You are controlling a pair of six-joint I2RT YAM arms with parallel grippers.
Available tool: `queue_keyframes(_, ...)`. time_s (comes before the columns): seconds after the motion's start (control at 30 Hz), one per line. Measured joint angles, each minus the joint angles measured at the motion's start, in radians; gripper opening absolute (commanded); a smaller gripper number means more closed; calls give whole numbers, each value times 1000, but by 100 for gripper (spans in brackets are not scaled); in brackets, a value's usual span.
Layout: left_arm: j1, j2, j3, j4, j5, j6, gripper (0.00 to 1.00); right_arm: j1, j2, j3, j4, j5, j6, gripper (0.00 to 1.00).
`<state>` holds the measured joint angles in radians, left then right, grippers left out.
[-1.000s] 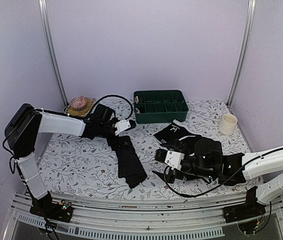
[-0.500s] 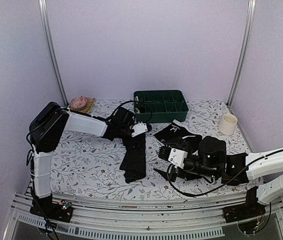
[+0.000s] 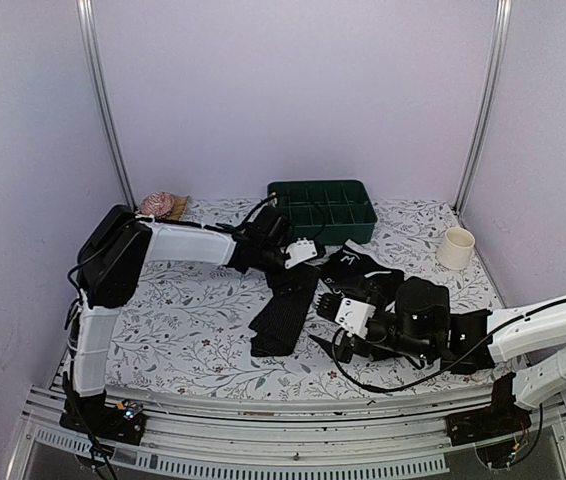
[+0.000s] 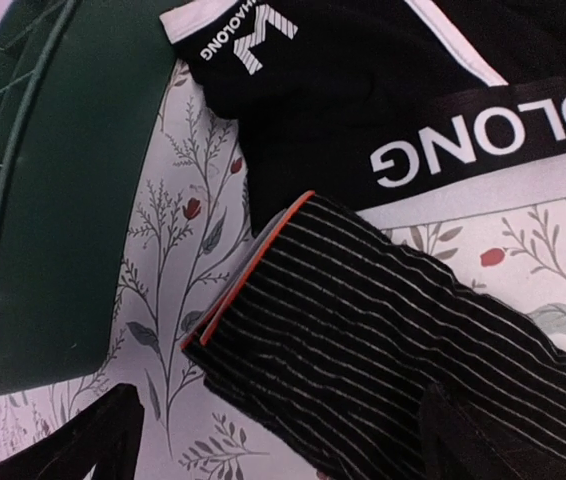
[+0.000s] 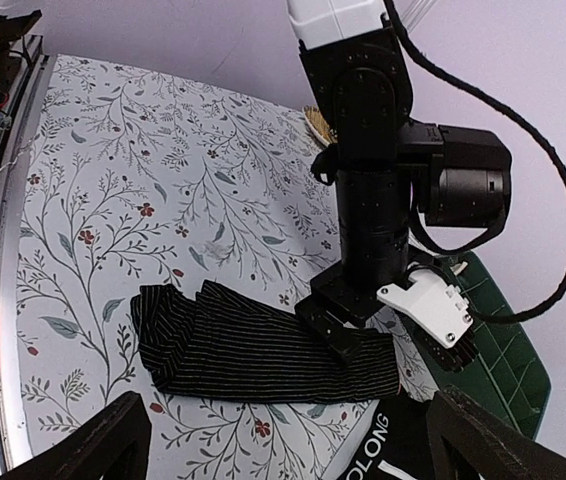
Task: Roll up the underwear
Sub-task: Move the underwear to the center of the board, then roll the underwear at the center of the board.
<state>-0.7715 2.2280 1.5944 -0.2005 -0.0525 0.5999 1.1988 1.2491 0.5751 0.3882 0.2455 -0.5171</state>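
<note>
Fingers (image 4: 98,440) stood spread on left gripper (image 4: 281,400) and right gripper (image 5: 291,400), empty | striped brief (image 4: 393,340) lay folded long, orange-edged | lettered brief (image 4: 383,90), smooth, touched it | green bin (image 4: 53,180) near

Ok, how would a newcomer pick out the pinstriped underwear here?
Start at the green divided tray at the back of the table. In front of it lie two black garments; the pinstriped underwear is the long folded strip running toward the near edge. Unlike the white-lettered underwear beside it, it has fine pale stripes and an orange edge.
</note>
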Motion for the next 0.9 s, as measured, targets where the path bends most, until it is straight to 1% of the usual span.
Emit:
queue_keyframes(0.07, 5, -46, -26, -8, 14, -3, 99, 0, 0, -5, 9, 6, 0, 99)
queue_keyframes(0.17, 24, -157, -82, -6, 48, 2, 99, 0, 4, -13, 22, 5, 0, 99)
queue_keyframes(0.23, 47, -267, -159, 11, 88, 16, 99, 0, 33, -12, 40, 0, -2, 99)
queue_keyframes(0.33, 94, -444, -313, 78, 159, 25, 99, 0, 134, 11, 41, -2, -6, 100)
queue_keyframes(0.43, 135, -611, -537, 233, 253, -1, 98, 0, 272, 95, 1, 0, 0, 97)
queue_keyframes(0.5, 141, -671, -665, 335, 307, -32, 99, 1, 348, 168, -31, 1, 6, 97)
queue_keyframes(0.63, 137, -742, -930, 572, 399, -116, 99, 6, 463, 277, -56, 7, 13, 95)
queue_keyframes(0.73, 137, -771, -1072, 711, 431, -153, 99, 13, 550, 340, -87, 5, 18, 91)
queue_keyframes(0.8, 137, -783, -1117, 769, 444, -165, 99, 19, 607, 378, -118, -6, 24, 90)
queue_keyframes(0.9, 137, -790, -1131, 830, 456, -176, 98, 26, 666, 415, -162, -26, 29, 90)
